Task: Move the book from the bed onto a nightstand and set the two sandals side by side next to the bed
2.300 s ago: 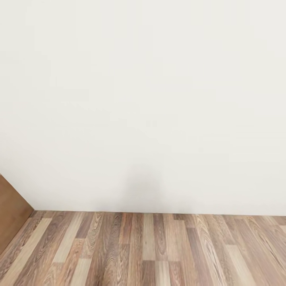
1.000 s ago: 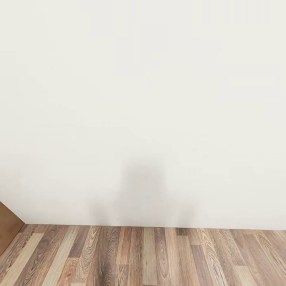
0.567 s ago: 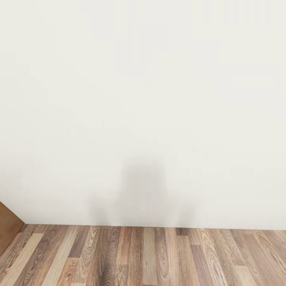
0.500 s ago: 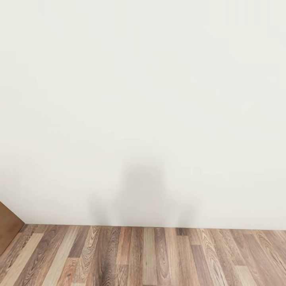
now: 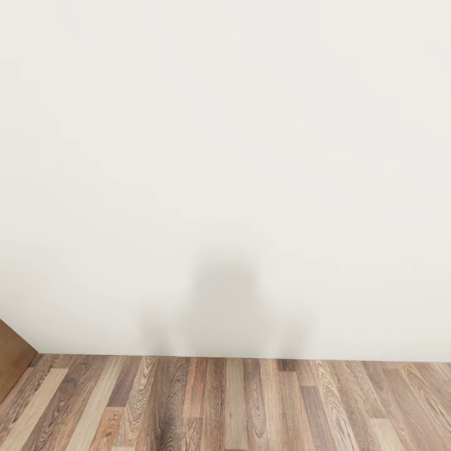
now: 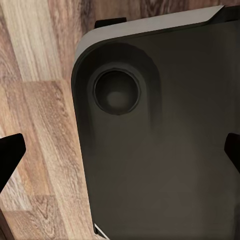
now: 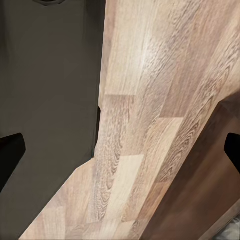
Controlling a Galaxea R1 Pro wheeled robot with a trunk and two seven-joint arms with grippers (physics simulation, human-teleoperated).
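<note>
Facing blank wall (image 5: pixel 225 156) and floor (image 5: pixel 238 401); task looks unstarted. Left gripper (image 6: pixel 120 155) and right gripper (image 7: pixel 120 150) wide open, empty.

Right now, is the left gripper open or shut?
Open: the left gripper has its dark fingertips at opposite edges of the wrist view, nothing between them.

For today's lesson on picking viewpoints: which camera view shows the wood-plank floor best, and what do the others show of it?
The right wrist view shows the wood-plank floor best: close, with clear grain and plank joints. The head view gives only a strip of floor below the white wall. In the left wrist view, the robot's dark base covers much of the floor.
</note>
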